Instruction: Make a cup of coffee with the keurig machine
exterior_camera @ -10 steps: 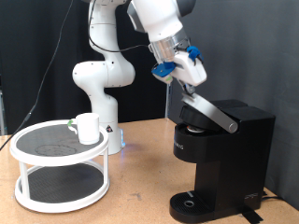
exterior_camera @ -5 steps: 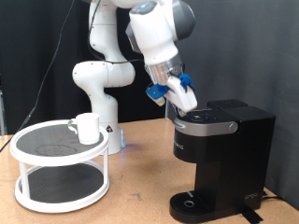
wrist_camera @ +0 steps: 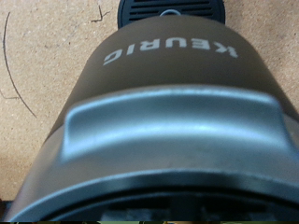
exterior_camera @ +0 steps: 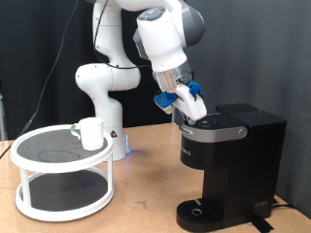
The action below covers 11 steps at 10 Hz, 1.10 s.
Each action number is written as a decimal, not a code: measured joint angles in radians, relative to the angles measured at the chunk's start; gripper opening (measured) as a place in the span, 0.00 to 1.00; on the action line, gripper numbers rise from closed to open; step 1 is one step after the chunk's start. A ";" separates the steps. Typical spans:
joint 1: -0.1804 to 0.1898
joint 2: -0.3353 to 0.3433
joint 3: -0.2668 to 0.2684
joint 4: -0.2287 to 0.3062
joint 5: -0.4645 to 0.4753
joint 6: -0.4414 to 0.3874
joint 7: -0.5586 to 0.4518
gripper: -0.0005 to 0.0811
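The gripper (exterior_camera: 197,109) presses on the lowered lid of the keurig machine (exterior_camera: 228,165) on the table; whether its fingers are clenched cannot be told; the cup (exterior_camera: 91,133) waits on the white stand (exterior_camera: 60,180), well apart

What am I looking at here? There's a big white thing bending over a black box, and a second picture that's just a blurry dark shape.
The white thing is a robot arm. At its end are its fingers, with blue parts, resting on top of the black box. That box is the keurig machine, a coffee maker; its lid looks shut. Whether the fingers are closed cannot be told, and nothing can be seen held.

One picture comes from a camera standing in the room. The other comes from a camera on the robot's hand, looking down at the machine's lid, very close, so it fills the lower part of the frame.

At the room picture's left, the cup, a white mug, stands on the top shelf of a round white stand.
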 joint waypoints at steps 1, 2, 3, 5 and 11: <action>0.000 0.000 0.001 -0.003 0.030 0.010 -0.028 0.01; 0.000 0.000 0.001 -0.005 0.069 0.013 -0.061 0.01; 0.000 -0.001 0.001 -0.005 0.112 0.013 -0.093 0.01; 0.000 -0.017 0.001 -0.003 0.207 0.008 -0.161 0.01; -0.005 -0.083 -0.015 -0.048 0.347 -0.047 -0.187 0.01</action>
